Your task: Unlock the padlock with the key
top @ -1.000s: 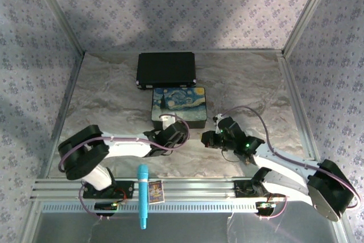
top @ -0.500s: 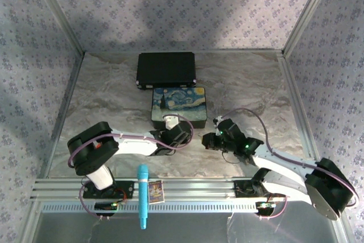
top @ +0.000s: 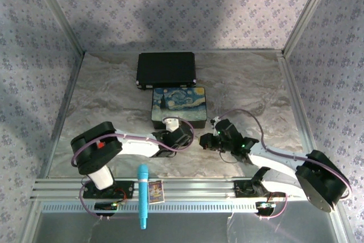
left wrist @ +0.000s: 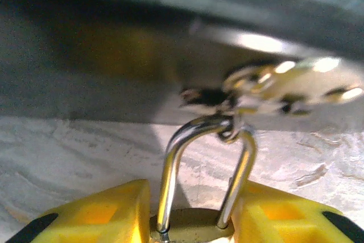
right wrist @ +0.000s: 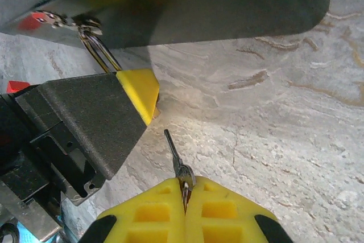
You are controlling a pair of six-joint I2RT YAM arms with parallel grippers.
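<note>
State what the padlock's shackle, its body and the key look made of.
Shackle: polished steel-like metal, by its bright mirror glints. Padlock body: probably brass, dull yellow-gold sheen; little of it shows. Key: thin silvery metal, perhaps steel or nickel-plated, pale grey, slightly shiny.

The padlock (left wrist: 190, 229), in the left pincer (left wrist: 190, 220), hangs before the box (top: 179, 106), with the right pincer's (right wrist: 185, 209) key (right wrist: 173, 153) just right.

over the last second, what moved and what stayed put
The right gripper, shut on the key, edged a little left toward the padlock, and its arm folded inward behind it. The left arm's elbow swung right. The left gripper stayed at the front of the painted box, closing on the padlock. The box and the black case did not move.
</note>
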